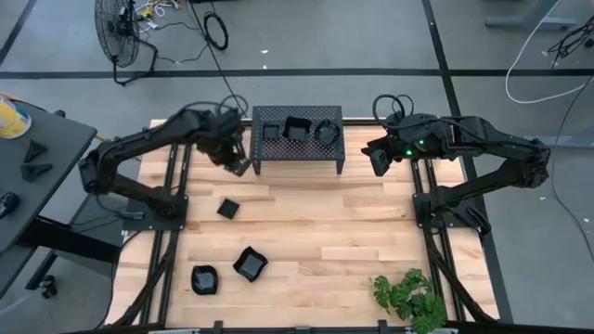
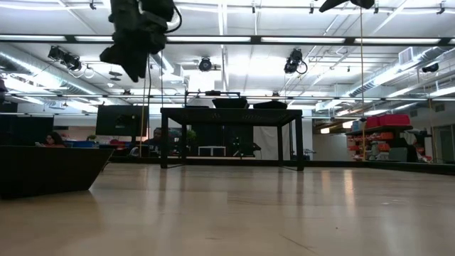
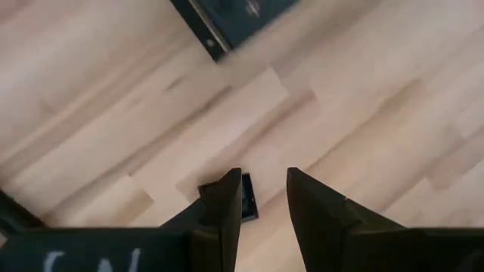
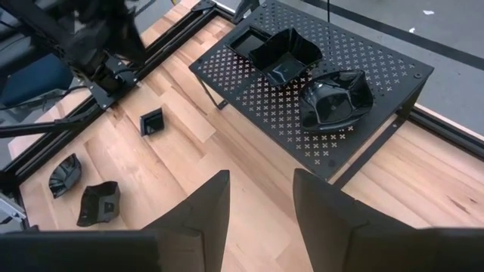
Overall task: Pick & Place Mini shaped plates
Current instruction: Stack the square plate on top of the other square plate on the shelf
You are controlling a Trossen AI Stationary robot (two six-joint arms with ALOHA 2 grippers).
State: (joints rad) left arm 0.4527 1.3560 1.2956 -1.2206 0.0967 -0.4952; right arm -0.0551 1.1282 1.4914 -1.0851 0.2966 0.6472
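Three mini shaped plates sit on the black perforated stand [image 1: 297, 160]: a small square one [image 1: 270, 132], a folded-edge one [image 1: 297, 128] and a wavy one [image 1: 327, 132]. Three more rest on the table: a small square dish [image 1: 227, 208], a larger dish [image 1: 250, 264] and a wavy dish [image 1: 204, 278]. My left gripper [image 1: 239, 163] hangs open above the table by the stand's left end, pointing down, with nothing between its fingers [image 3: 265, 196]. My right gripper [image 1: 380, 161] hovers open at the stand's right end, also with nothing in it [image 4: 261, 204].
A potted plant [image 1: 408, 295] stands at the table's near right corner. Black arm rails run along the left [image 1: 167, 213] and right [image 1: 427, 213] sides. Bare wood lies between the stand and the near dishes.
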